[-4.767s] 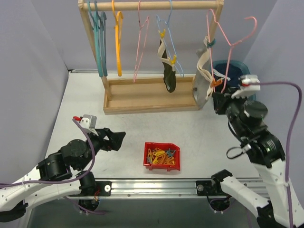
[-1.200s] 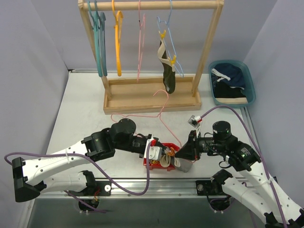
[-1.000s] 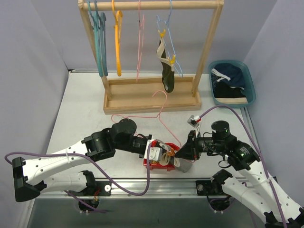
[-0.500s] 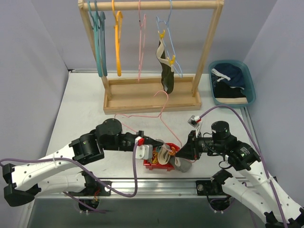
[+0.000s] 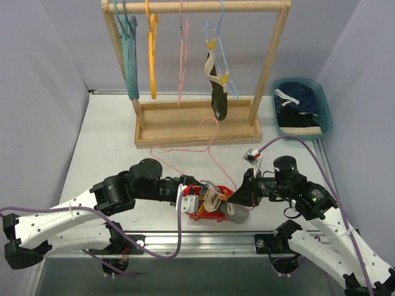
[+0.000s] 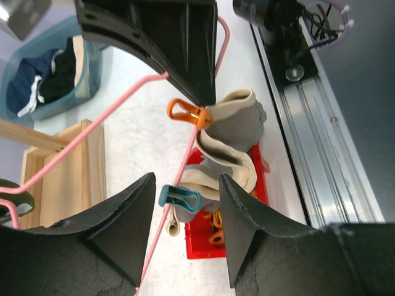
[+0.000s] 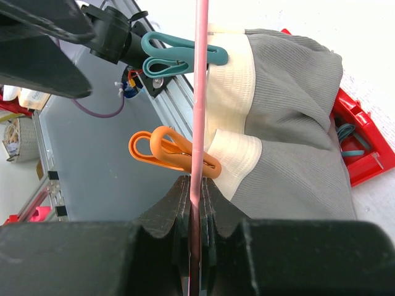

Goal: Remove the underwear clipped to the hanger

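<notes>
The grey-beige underwear (image 7: pixel 290 92) is clipped to a pink hanger (image 7: pixel 200 92) by a teal clip (image 7: pixel 179 52) and an orange clip (image 7: pixel 166 154). My right gripper (image 7: pixel 196 185) is shut on the hanger wire just beside the orange clip and holds it low over the red tray (image 5: pixel 207 216). My left gripper (image 6: pixel 186 185) is open, and the teal clip (image 6: pixel 179 198) lies between its fingers, apart from both. The dark olive-black underwear (image 5: pixel 217 92) hangs clipped on the rack. The navy underwear (image 5: pixel 299 95) lies in the blue bin (image 5: pixel 327 120).
The wooden rack (image 5: pixel 197 126) stands at the back with several empty hangers. The red tray holds loose clips near the front edge, by the metal rail. The pink hanger's hook (image 5: pixel 213 126) points toward the rack base.
The right gripper brought the pink hanger with the grey-beige underwear down from the rack to the red tray. In the last half second my left gripper moved right, opening around the teal clip.
</notes>
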Tool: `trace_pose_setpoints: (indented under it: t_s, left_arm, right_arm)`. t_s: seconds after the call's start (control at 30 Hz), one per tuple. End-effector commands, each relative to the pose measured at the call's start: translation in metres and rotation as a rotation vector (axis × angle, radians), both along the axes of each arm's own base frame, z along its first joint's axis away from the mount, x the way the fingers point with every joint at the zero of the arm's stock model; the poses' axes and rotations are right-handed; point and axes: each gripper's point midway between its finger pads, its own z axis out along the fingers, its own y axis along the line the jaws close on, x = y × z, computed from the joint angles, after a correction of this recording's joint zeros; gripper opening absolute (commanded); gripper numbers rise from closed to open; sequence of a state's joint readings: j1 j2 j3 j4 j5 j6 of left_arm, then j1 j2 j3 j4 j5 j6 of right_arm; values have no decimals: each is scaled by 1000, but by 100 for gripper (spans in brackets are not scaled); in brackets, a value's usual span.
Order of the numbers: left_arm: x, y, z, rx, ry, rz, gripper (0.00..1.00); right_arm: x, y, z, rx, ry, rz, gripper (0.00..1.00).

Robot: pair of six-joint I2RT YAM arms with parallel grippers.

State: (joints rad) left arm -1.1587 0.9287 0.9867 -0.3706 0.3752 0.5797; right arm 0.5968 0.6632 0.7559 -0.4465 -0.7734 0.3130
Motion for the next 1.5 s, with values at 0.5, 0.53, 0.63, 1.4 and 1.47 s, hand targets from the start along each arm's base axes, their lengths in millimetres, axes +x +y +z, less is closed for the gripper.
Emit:
trace_pose_setpoints:
  t_s: [0.5,0.53,0.63,1.4,1.47]
  left_arm:
    - [10,-1,-26,50,-78,11,97]
    - [11,-2,-25,44,-82,14,97]
    - [13,-5,-25,36,-94,16,96]
    - [27,-16,-24,39,-126,31,54]
    - [28,-16,-23,39,-130,37,46]
  right_arm:
    - [-1,3,24,49,-74,28,0]
    - [-1,3,25,50,-73,29,0]
    - [-1,3,23,46,-69,30,0]
    - [-4,3,28,60,-79,39,0]
    - [-4,3,27,59,-76,39,0]
